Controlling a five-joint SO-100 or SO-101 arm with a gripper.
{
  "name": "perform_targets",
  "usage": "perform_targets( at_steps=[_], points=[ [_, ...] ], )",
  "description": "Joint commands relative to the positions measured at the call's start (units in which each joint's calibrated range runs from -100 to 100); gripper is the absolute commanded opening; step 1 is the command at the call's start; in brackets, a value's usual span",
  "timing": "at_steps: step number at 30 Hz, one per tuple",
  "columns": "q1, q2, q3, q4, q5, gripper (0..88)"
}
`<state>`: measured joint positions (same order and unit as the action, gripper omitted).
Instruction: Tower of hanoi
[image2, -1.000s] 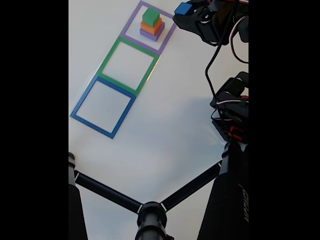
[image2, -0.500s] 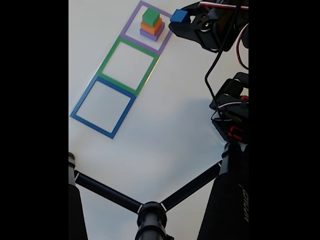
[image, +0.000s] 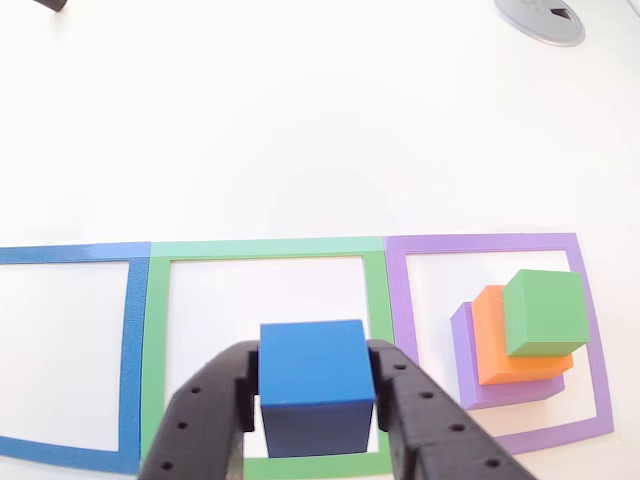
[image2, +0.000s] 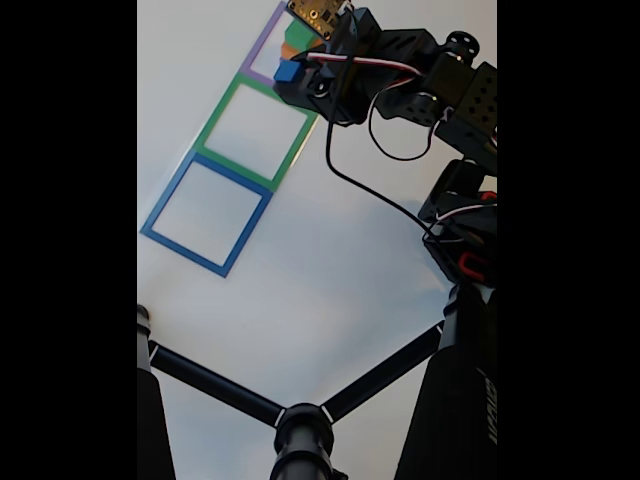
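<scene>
Above the green frame's near edge, the blue cube was held clamped in the gripper, left of the purple frame's stack; a transfer judged mid-step, with lowering and release required next.

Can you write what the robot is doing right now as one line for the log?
tool: shut on blue cube | cube over green frame | purple frame: purple-orange-green stack | blue frame: nothing inside
</scene>
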<state>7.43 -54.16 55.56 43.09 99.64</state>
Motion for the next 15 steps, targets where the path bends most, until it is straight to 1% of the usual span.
perform_targets(
  at_steps=[1, 8, 15],
  points=[
    [2.44, 0.58, 13.9, -21.06, 0.36, 4.4],
    [2.92, 9.14, 30.44, -49.89, 0.36, 4.5],
    [0.43, 27.15, 35.26, -74.26, 0.36, 4.5]
  ],
)
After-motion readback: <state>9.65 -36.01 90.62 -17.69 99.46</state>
